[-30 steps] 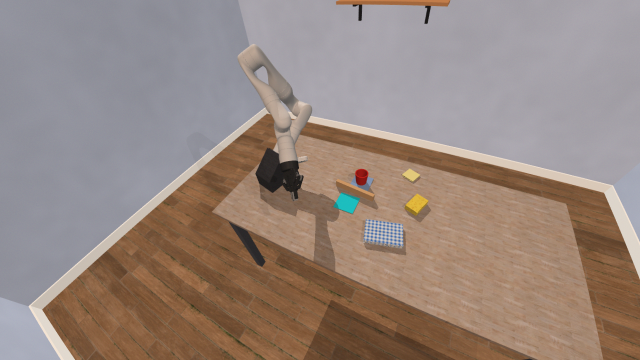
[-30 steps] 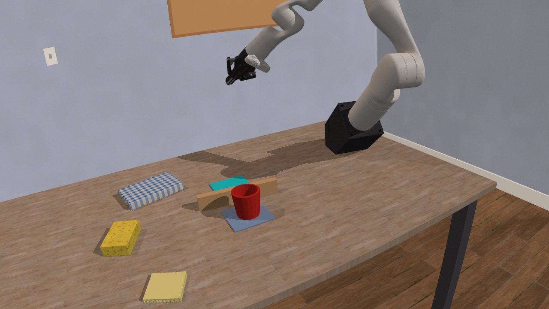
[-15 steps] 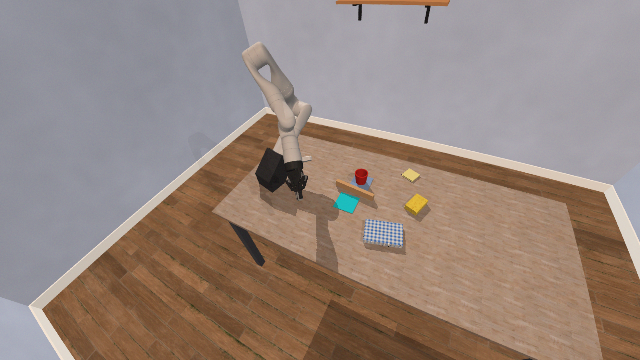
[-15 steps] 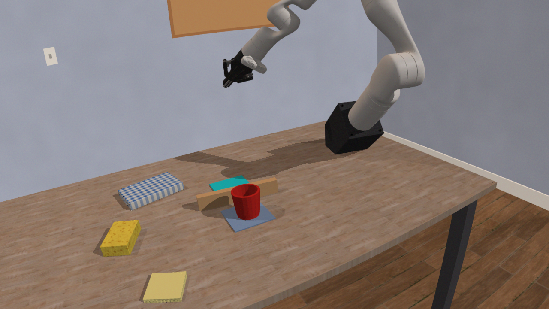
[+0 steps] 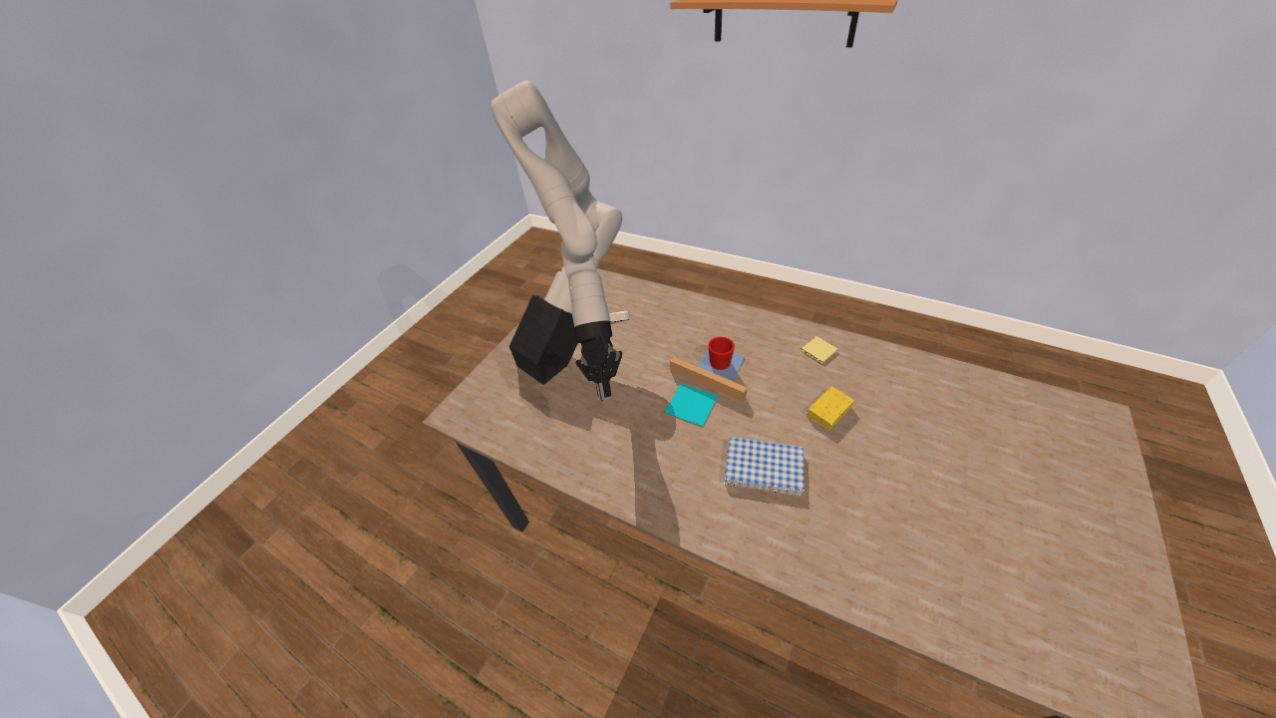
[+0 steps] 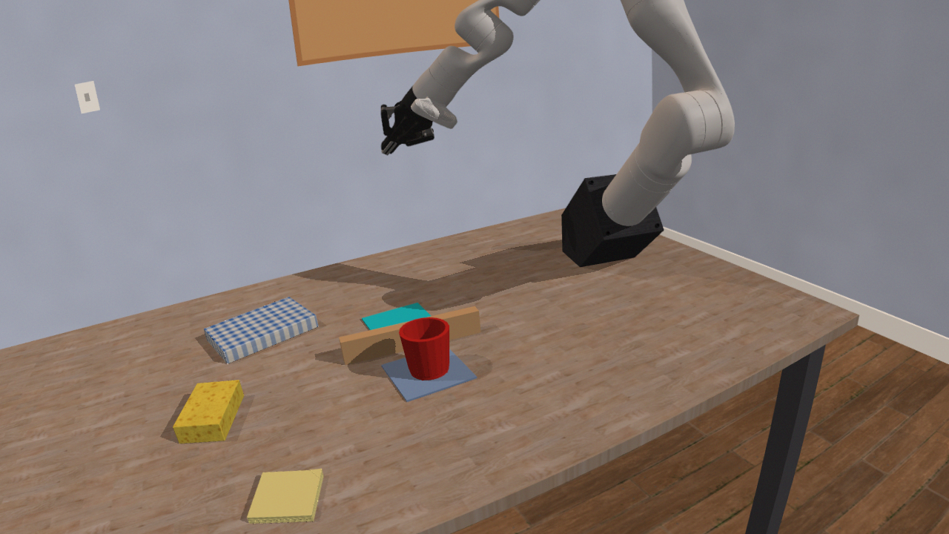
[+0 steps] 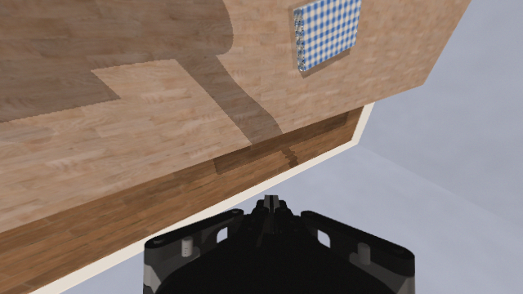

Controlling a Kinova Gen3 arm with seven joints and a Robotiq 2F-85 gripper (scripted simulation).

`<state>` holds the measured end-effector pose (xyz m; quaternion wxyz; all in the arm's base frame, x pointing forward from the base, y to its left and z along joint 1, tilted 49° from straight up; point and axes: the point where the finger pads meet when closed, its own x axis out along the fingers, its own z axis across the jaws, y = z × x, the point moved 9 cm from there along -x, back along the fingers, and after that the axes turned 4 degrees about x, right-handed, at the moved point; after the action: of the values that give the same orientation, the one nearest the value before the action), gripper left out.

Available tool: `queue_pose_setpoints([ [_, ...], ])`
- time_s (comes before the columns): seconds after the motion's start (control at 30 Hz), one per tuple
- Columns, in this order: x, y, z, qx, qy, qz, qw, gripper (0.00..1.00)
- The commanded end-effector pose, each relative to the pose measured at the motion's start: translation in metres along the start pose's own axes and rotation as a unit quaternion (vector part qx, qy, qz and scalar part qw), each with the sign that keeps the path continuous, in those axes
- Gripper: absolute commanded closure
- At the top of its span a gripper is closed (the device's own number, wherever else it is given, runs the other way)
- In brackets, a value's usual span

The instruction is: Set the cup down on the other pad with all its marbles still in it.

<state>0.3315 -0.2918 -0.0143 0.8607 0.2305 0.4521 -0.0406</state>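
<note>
The red cup (image 6: 424, 348) stands on the grey-blue pad (image 6: 431, 384), just beside the wooden rail (image 6: 371, 340). The gripper (image 6: 388, 147) hangs high and off to the side of the rail, fingers pressed together on nothing.

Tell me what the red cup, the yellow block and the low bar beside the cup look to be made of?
The red cup looks like smooth plastic: uniform colour, soft sheen, thin wall. The yellow block appears to be sponge, its matte faces speckled with small pores. The low bar seems to be plain wood, tan and matte, though no grain shows clearly.
</note>
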Motion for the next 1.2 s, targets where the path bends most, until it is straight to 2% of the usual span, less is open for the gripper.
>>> queue_pose_setpoints([
  [0.0,0.000,0.000,0.001,-0.002,0.000,-0.001,1.000,1.00],
  [0.07,0.001,0.010,0.007,0.000,0.007,0.006,1.000,1.00],
  [0.37,0.001,0.010,0.007,0.000,0.007,0.006,1.000,1.00],
  [0.4,0.003,0.020,0.013,0.002,0.014,0.012,1.000,1.00],
  [0.73,0.003,0.020,0.013,0.002,0.014,0.012,1.000,1.00],
  [0.77,0.004,0.031,0.018,0.003,0.021,0.019,1.000,1.00],
  [1.17,0.004,0.031,0.018,0.003,0.021,0.019,1.000,1.00],
])
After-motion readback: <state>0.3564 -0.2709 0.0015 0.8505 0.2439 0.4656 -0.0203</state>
